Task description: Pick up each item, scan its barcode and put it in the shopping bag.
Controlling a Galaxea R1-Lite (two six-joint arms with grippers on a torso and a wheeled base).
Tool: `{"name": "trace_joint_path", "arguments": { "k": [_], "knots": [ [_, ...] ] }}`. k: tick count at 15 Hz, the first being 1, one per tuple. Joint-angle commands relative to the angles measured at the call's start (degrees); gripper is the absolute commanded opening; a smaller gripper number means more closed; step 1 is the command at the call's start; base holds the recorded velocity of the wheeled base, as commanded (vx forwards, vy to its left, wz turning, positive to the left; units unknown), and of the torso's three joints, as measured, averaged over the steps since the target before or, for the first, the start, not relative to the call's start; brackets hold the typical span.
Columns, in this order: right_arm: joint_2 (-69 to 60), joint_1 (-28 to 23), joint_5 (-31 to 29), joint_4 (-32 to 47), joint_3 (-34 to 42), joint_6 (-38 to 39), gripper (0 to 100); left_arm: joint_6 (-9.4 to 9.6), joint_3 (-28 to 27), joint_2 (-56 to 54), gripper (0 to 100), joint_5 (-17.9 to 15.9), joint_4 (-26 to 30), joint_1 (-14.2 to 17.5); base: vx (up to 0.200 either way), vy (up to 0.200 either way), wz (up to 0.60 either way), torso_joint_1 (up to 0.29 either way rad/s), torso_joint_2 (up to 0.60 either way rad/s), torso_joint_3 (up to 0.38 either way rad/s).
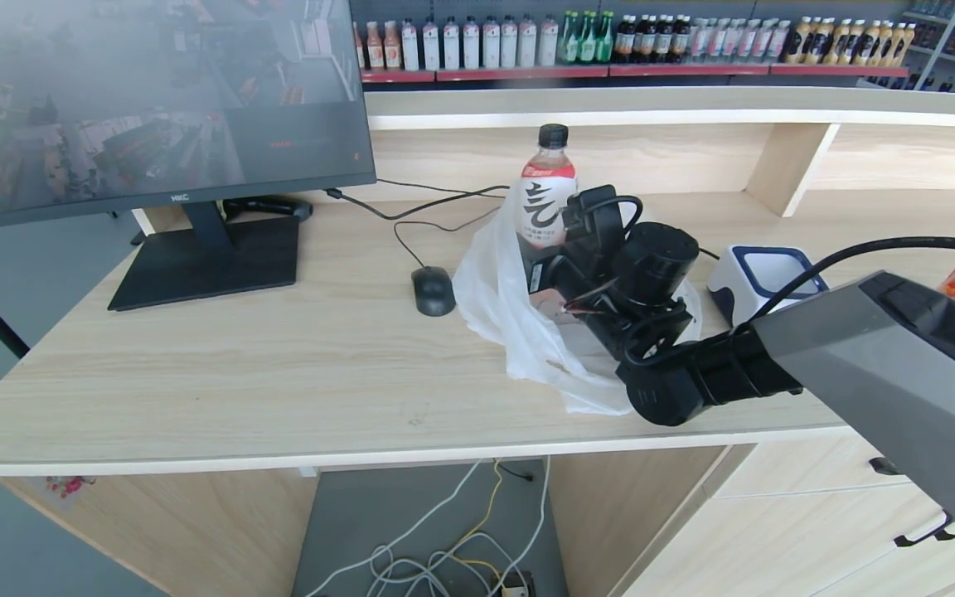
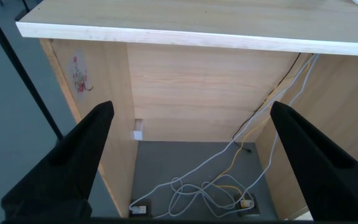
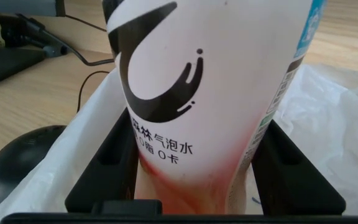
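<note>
Wooden worktop [image 1: 278, 365] bearing one white shopping bag [image 1: 502, 315]. One bottle [image 1: 547, 199], upright, apparently inside the bag's mouth, clasped by right gripper [image 3: 197, 177] jaws; one scanner [image 1: 763, 278] beside the bag. Left gripper [image 2: 191, 155] jaws spread.

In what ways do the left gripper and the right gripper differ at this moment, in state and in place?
The left gripper is open and empty; the right gripper is shut on the bottle. The left gripper faces the space under the counter; the right gripper is above the counter, at the shopping bag. Both have black fingers.
</note>
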Motion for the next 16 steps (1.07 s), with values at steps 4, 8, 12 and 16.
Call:
{"name": "trace_joint_path", "arguments": {
  "k": [4,8,12,16],
  "knots": [
    [0.2,0.0,0.1,0.0,0.1,-0.1,0,-0.03,0.0,0.0,100,0.0,0.0,0.0,0.0,0.0,0.0,0.0,0.0,0.0],
    [0.3,0.0,0.0,-0.1,0.0,-0.1,100,-0.03,0.0,0.1,100,0.0,0.0,0.0,0.0,0.0,0.0,0.0,0.0,0.0],
    [0.3,0.0,0.0,-0.5,0.0,-0.2,100,0.06,0.0,0.1,100,0.0,0.0,0.0,0.0,0.0,0.0,0.0,0.0,0.0],
    [0.2,0.0,-0.4,-2.2,0.0,-0.2,100,0.06,0.0,0.0,100,0.0,0.0,0.0,0.0,0.0,0.0,0.0,0.0,0.0]
  ]
}}
